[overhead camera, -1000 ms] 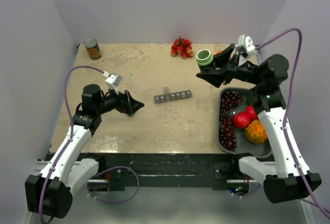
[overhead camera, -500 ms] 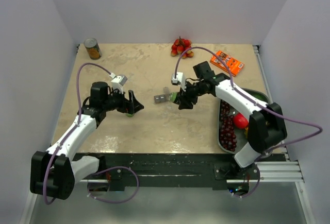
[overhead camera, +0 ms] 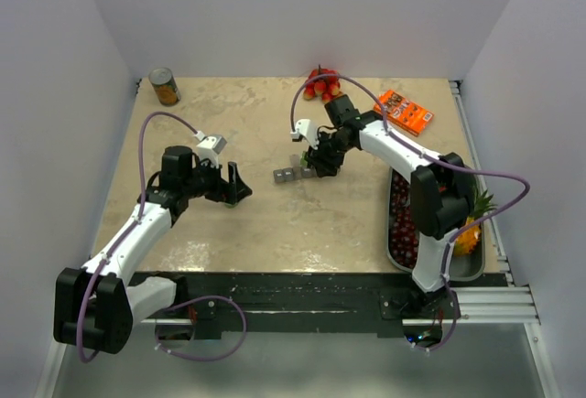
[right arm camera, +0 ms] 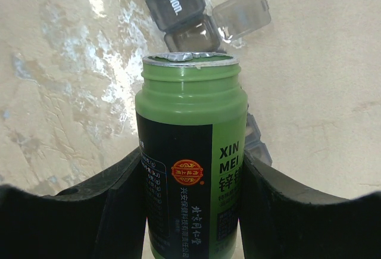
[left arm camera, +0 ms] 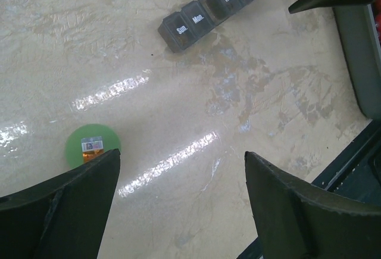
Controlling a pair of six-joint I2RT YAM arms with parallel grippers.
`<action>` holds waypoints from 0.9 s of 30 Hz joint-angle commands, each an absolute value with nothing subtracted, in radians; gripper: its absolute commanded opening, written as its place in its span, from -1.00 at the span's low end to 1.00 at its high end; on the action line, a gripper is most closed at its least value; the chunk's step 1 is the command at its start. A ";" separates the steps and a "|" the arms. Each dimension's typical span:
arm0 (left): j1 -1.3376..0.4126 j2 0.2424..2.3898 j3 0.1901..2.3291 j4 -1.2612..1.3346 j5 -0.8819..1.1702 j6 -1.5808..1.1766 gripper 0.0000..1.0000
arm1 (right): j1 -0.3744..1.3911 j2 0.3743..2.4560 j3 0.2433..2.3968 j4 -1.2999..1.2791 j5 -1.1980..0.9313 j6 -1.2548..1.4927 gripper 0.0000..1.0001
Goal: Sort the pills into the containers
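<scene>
The containers are a dark-grey strip of day-labelled compartments [overhead camera: 285, 175], seen near the top of the left wrist view [left arm camera: 199, 18] and in the right wrist view [right arm camera: 175, 3]. One compartment [right arm camera: 193, 36] stands open with its clear lid [right arm camera: 241, 13] flipped back. My right gripper [overhead camera: 320, 162] is shut on an uncapped green bottle [right arm camera: 190, 169], held tilted with its mouth just above the open compartment. My left gripper [overhead camera: 240, 183] is open and empty, low over the table left of the strip. The bottle's green cap [left arm camera: 92, 146] lies on the table by its left finger. No pills show.
An orange-labelled tin can [overhead camera: 165, 87] stands at the back left. A red fruit cluster [overhead camera: 322, 85] and an orange packet [overhead camera: 403, 112] lie at the back. A grey tray [overhead camera: 397, 174] with dark grapes and a pineapple is at the right.
My right arm has swung in from the back right with the green bottle to the strip, then slightly further back along it. My left arm has barely moved.
</scene>
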State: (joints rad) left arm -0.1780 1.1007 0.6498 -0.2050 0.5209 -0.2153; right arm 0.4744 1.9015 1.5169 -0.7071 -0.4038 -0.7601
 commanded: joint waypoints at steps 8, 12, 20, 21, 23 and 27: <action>-0.176 1.104 0.699 -0.204 0.499 -0.183 0.78 | 0.532 1.970 1.612 -0.781 -0.252 -0.773 -1.00; -0.176 1.101 0.699 -0.207 0.497 -0.183 0.78 | 0.541 1.997 1.640 -0.801 -0.210 -0.765 -1.00; -0.176 1.100 0.699 -0.207 0.503 -0.183 0.78 | 0.555 2.028 1.689 -0.847 -0.149 -0.752 -1.00; -0.176 1.098 0.699 -0.209 0.503 -0.184 0.78 | 0.558 2.031 1.692 -0.847 -0.144 -0.753 -1.00; -0.176 1.097 0.699 -0.209 0.503 -0.183 0.78 | 0.564 2.033 1.693 -0.851 -0.135 -0.752 -1.00; -0.176 1.098 0.699 -0.209 0.503 -0.181 0.78 | 0.566 2.037 1.703 -0.857 -0.130 -0.749 -1.00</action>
